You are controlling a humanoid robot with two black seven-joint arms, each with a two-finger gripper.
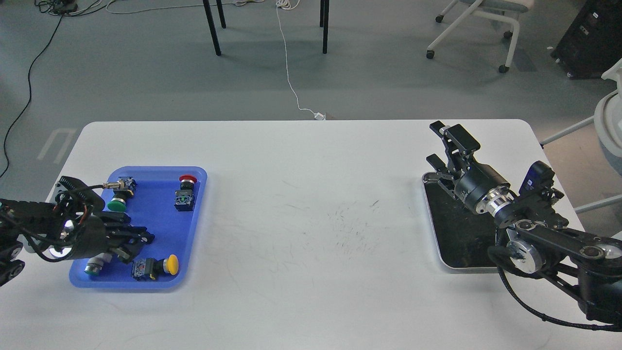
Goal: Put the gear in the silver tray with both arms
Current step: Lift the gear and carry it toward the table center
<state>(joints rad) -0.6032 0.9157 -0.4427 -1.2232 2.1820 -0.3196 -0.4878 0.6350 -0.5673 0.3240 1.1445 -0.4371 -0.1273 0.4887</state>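
risk 1: left gripper [130, 244] hangs low over the blue tray [146, 218], crowded by parts; a descent here could knock the neighbours or tip the tray edge
risk 2: push buttons are round-headed, likely to roll or slip out of a pinch
risk 3: long carry across the white table [301, 218] to the silver tray [454, 233], well apart from the blue one; a handover between arms could drop the part
risk 4: right gripper [437, 143] sits over the silver tray's far end, could block the drop spot
left claw: dark, fingers bunched, cannot tell if parted or holding anything
right claw: spread wide, empty
silver tray: right side of table, partly under right arm, floor looks bare
count, arms: 2
count, trays: 2 (1 blue, 1 silver)
count, push buttons: green [116, 203], red [186, 181], yellow [170, 264], 1 each
count, other parts: 1 grey-green piece [95, 266] half hidden under the left gripper
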